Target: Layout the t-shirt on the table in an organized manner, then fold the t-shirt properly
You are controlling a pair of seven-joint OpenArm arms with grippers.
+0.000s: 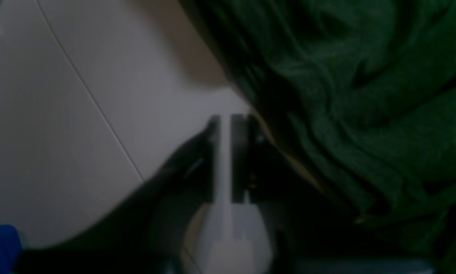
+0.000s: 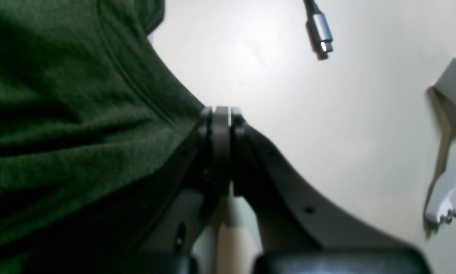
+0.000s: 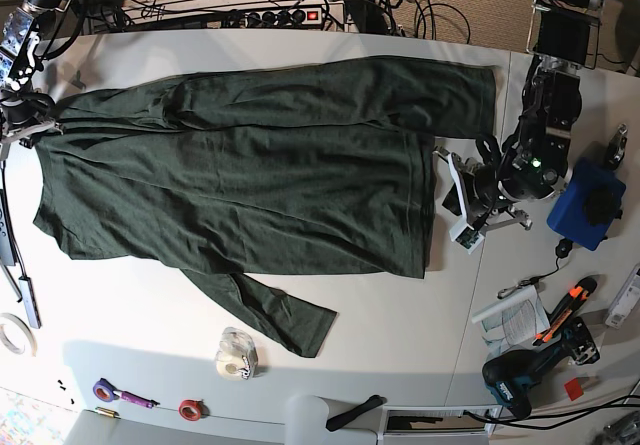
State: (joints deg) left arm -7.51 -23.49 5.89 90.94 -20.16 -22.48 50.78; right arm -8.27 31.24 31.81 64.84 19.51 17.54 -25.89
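Two grippers flank the large dark forest-green fabric t-shirt [image 3: 240, 180], which lies spread across the wide white smooth table [image 3: 400, 345]. Beside its hem, the left gripper [image 1: 225, 125] shows a narrow gap between its jaws, nothing in it. At the opposite end, the right gripper [image 2: 221, 114] is clamped together at the cloth's edge.

Left gripper [image 1: 224, 125] sits low with its jaws a narrow slit apart — nothing between them, arm bent at the elbow on the base view's right. Right gripper [image 2: 221, 114] is way out at the far-left edge, jaws pressed together — whether they pinch anything, can't tell.
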